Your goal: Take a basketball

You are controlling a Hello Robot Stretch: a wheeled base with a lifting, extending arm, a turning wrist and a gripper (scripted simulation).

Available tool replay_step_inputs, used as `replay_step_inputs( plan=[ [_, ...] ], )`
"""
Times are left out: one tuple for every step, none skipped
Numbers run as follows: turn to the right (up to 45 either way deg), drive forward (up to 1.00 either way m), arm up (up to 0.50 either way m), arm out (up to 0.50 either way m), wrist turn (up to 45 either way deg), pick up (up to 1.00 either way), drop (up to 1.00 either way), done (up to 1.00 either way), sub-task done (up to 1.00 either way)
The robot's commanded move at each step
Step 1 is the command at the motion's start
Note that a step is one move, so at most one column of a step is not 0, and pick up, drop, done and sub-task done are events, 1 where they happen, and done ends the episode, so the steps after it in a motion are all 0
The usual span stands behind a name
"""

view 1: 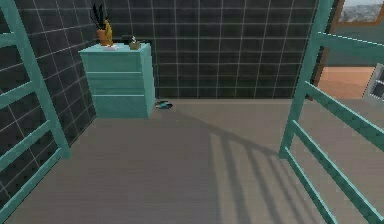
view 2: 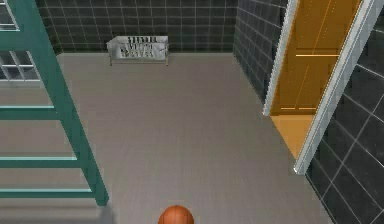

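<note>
Basketball (view 2: 176,216) at the arm side view's six o'clock edge.
Judged best: centre the arm over it before lowering, since it may roll; the claw's state cannot be told.

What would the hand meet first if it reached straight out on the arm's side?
Probably the orange ball at the bottom edge, if low enough; past it bare floor runs to the tiled wall.

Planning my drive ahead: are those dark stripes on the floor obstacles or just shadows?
Forward view: only shadows on the floor, falling beside the teal frame. Arm side view: floor shadowed at the bottom left; the orange ball is cropped by the bottom edge.
</note>
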Motion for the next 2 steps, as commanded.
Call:
replay_step_inputs(
  plan=[
    [0.0,0.00,0.10,0.00,0.0,0.00,0.00,0.00,0.00],
    [0.0,0.00,0.00,0.00,0.0,0.00,0.00,1.00,0.00]
  ],
)
